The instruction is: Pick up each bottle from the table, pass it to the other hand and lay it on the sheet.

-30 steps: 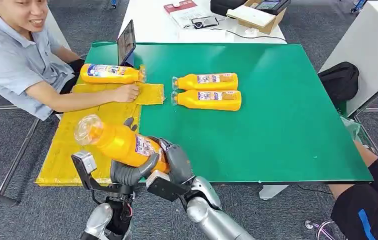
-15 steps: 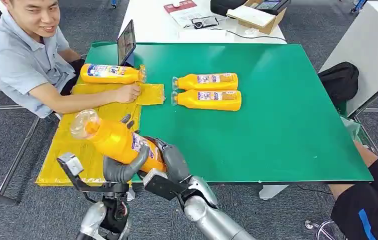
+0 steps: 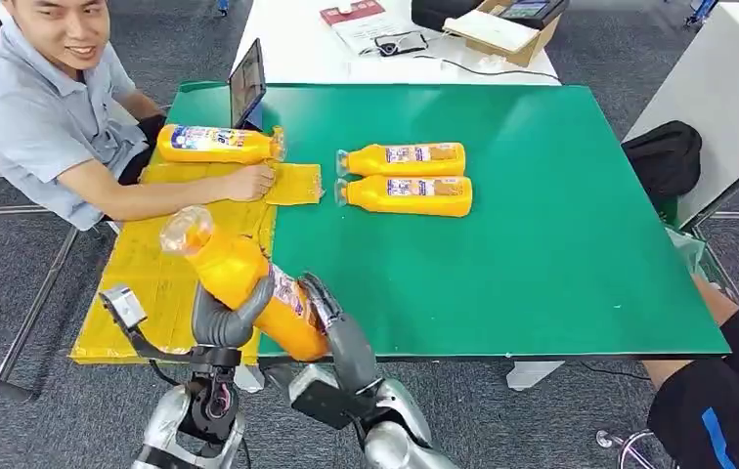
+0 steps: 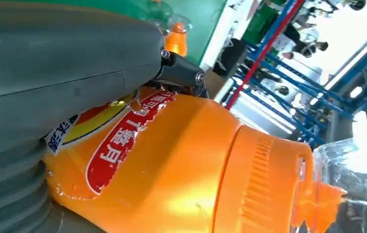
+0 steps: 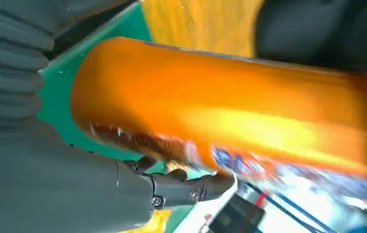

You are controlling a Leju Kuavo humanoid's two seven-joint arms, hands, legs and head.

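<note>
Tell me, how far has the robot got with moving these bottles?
One bottle already lies on the yellow sheet, beside a person's hand. A second bottle is mid-handover: the left hand and right hand both grip it above the table edge. Two more bottles lie waiting on the green table.

Person: in a grey shirt (image 3: 38,117), seated at the green bench's (image 3: 542,254) far left corner.
Tablet (image 3: 246,83): propped upright there.
Black backpack (image 3: 667,158): on the floor, right.
Cardboard box (image 3: 502,34): on the white desk (image 3: 297,49) behind.

Silver arms; grey ribbed left robot hand (image 3: 221,322), dark fingers.
</note>
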